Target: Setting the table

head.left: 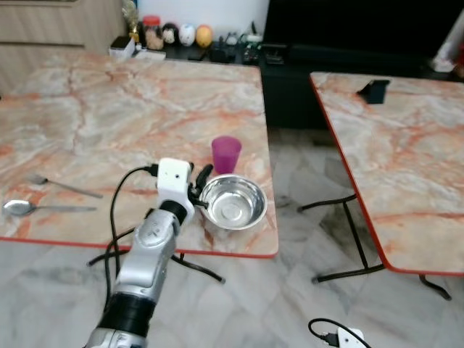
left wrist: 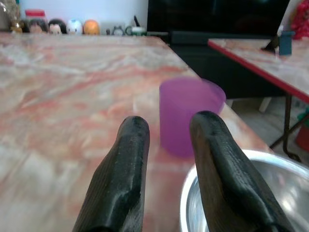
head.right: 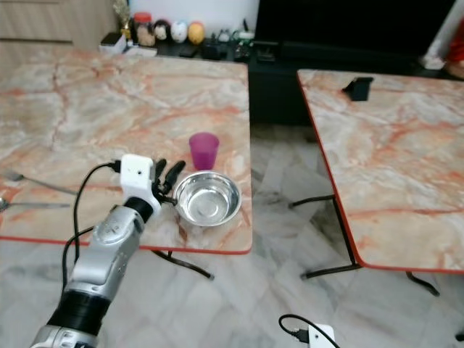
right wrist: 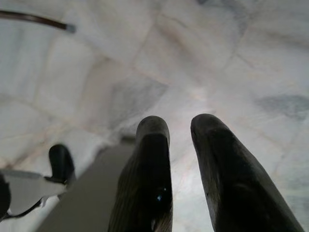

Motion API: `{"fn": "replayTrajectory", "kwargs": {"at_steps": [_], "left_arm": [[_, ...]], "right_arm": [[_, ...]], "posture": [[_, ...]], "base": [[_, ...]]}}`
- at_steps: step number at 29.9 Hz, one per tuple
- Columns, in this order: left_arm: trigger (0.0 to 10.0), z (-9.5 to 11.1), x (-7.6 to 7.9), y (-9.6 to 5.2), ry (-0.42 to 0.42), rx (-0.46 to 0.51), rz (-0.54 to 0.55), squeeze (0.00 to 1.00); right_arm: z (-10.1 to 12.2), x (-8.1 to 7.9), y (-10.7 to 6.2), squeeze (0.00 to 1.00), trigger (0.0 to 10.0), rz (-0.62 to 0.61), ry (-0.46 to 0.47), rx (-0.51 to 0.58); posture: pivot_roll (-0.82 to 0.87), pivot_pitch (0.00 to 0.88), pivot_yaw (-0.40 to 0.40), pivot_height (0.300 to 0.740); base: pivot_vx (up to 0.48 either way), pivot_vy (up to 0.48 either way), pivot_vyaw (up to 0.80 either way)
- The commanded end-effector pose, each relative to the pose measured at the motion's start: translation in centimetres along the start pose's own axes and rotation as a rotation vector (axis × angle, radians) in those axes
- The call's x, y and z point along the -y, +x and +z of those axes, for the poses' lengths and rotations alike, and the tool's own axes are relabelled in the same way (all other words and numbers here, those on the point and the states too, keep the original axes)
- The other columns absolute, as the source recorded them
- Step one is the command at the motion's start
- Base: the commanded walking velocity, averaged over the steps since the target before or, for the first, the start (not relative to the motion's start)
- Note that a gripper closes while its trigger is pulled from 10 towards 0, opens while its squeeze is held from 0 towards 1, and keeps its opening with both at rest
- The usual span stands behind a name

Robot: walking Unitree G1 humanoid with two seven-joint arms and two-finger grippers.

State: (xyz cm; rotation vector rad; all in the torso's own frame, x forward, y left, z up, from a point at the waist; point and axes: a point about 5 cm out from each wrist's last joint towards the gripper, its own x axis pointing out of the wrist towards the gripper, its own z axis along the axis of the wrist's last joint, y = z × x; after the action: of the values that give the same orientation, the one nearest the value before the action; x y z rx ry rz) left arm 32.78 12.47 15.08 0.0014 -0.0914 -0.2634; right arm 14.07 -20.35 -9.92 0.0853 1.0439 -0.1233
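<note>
A steel bowl point(head.left: 233, 203) sits on the marble table point(head.left: 109, 123) near its front right corner. Just behind it stands a purple cup point(head.left: 226, 154). My left gripper point(head.left: 201, 183) hovers at the bowl's left rim, its fingers slightly parted and holding nothing. In the left wrist view the gripper point(left wrist: 169, 125) points at the cup point(left wrist: 190, 113), and the bowl's rim point(left wrist: 285, 193) lies beside one finger. A spoon point(head.left: 22, 208) and a fork point(head.left: 65, 186) lie at the table's front left. My right gripper point(right wrist: 179, 125) hangs idle over the floor, fingers slightly apart.
A second marble table point(head.left: 406, 159) stands to the right across a floor gap, with a black object point(head.left: 373, 90) on it. Small figurines point(head.left: 174, 34) line the far edge. The white part with a cable point(head.left: 348, 337) over the floor is the top of my right gripper.
</note>
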Motion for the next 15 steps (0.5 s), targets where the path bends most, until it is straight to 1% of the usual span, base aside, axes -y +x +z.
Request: {"fn": "replayTrajectory", "kwargs": {"at_steps": [1, 5, 12, 14, 15], "left_arm": [[10.0, 0.7, 1.2, 0.4, -0.006, 0.023, -0.034, 0.0], [10.0, 0.6, 1.0, 0.2, -0.038, 0.018, -0.035, 0.0], [10.0, 0.3, 0.6, -0.3, -0.051, -0.003, -0.05, 0.0], [10.0, 0.1, 0.5, -0.4, -0.057, -0.017, -0.055, 0.0], [10.0, -0.4, 0.4, -0.6, -0.041, -0.053, -0.064, 0.0]], "right_arm": [[-0.5, 0.9, -0.2, 0.0, 10.0, -0.022, -0.004, -0.018], [-0.5, 0.9, -0.2, 0.0, 10.0, -0.021, -0.004, -0.019], [-0.5, 0.9, -0.2, 0.0, 10.0, -0.023, -0.004, -0.021], [-0.5, 0.8, -0.2, 0.0, 10.0, -0.023, -0.005, -0.021], [-0.5, 0.8, -0.2, 0.0, 10.0, -0.023, -0.004, -0.021]], "posture": [[0.14, 0.0, -0.075, 0.727], [0.14, 0.0, -0.073, 0.727], [0.14, 0.0, -0.071, 0.727], [0.14, 0.0, -0.071, 0.727], [0.14, 0.0, -0.071, 0.727]], "base": [[0.0, 0.0, 0.0], [0.0, 0.0, 0.0], [0.0, 0.0, 0.0], [0.0, 0.0, 0.0], [0.0, 0.0, 0.0]]}}
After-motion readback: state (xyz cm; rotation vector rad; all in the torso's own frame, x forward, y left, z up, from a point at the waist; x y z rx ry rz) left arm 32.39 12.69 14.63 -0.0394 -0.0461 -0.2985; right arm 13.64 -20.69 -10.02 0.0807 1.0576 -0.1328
